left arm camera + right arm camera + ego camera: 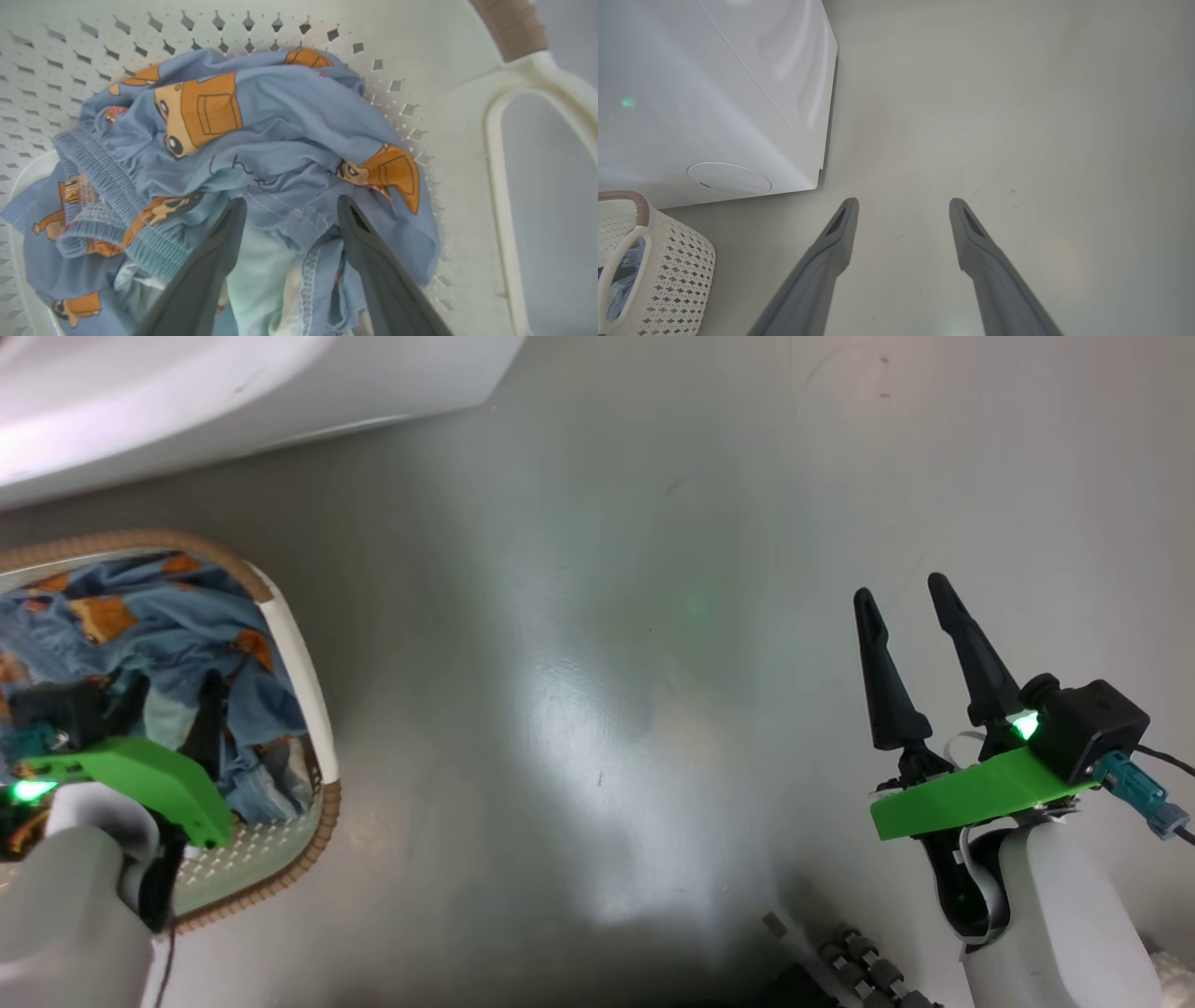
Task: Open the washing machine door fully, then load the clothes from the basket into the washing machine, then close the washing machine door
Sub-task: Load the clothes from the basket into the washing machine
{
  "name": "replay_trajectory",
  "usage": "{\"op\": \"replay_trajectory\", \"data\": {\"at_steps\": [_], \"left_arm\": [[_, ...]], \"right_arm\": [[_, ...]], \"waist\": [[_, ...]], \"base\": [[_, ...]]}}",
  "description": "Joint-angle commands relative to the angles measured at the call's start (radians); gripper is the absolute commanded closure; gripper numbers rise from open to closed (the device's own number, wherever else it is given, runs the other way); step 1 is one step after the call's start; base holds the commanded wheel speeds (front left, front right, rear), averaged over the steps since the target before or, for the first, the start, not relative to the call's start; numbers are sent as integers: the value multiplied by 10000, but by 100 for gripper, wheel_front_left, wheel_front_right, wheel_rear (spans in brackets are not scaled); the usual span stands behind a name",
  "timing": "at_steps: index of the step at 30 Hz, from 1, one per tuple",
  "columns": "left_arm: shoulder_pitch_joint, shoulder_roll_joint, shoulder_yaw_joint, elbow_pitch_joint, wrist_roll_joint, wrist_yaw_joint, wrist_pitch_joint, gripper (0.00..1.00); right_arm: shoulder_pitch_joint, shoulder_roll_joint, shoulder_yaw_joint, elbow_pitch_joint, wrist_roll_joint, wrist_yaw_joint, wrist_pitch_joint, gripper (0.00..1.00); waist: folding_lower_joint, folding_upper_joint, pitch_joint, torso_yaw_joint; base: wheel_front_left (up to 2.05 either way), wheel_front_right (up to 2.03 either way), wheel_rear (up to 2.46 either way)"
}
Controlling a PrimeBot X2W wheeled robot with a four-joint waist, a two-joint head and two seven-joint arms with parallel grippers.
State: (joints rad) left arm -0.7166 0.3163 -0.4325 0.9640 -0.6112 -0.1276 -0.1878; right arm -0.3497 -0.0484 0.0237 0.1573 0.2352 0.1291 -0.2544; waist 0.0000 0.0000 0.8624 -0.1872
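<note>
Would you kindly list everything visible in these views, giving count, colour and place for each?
smooth grey floor: one, glossy, under everything.
big white washing machine: one, standing on the floor.
round white filter cap: one, low on the machine's front.
cream-white perforated plastic basket with brown woven-look rim: one, on the floor, close to the machine's front.
light blue fabric clothes with orange-brown printed figures: one heap, inside the basket.
left end effector: one, dark fingers, open, down among the clothes.
right end effector: one, dark fingers, open, above the floor.
</note>
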Motion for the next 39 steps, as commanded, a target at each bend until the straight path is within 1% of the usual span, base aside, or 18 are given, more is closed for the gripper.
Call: {"op": "replay_trajectory", "data": {"at_steps": [1,7,20,21,22,23,24,25,31,39], "left_arm": [[-9,477,112,111,-88,-30,31,0],[-610,756,-237,799,-100,-30,421,0],[-1671,944,-532,2106,-114,-30,1130,0],[-1713,935,-552,2192,-111,-30,1175,27],[-1748,907,-577,2262,-107,-30,1197,39],[-1771,843,-599,2310,-105,-23,1179,68],[-1771,843,-599,2310,-105,-23,1179,68],[-1774,774,-622,2351,-99,-8,1133,100],[-1519,515,-653,2544,-207,-12,621,100],[-748,139,-628,2564,-471,-24,-363,100]], "right_arm": [[242,-18,260,-181,88,16,-74,0],[189,-18,347,-228,277,16,-74,0],[88,-18,537,-362,566,16,-74,0],[87,-18,515,-365,563,16,-74,0],[91,-18,497,-361,557,16,-74,0],[106,-18,480,-353,557,16,-74,0],[106,-18,480,-353,557,16,-74,0],[128,-18,461,-329,548,16,-74,0],[96,-18,415,-281,467,16,-74,0],[170,-18,258,-168,260,16,-74,0]], "waist": [[0,0,139,-145],[0,0,426,-380],[0,0,1047,-764],[0,0,1052,-777],[0,0,1047,-781],[0,0,1017,-769],[0,0,1017,-769],[0,0,949,-744],[0,0,321,-543],[0,0,-874,-125]], "base": [[0,0,0],[0,0,0],[0,0,0],[0,0,0],[0,0,0],[0,0,0],[0,0,0],[0,0,0],[0,0,0],[0,0,0]]}}
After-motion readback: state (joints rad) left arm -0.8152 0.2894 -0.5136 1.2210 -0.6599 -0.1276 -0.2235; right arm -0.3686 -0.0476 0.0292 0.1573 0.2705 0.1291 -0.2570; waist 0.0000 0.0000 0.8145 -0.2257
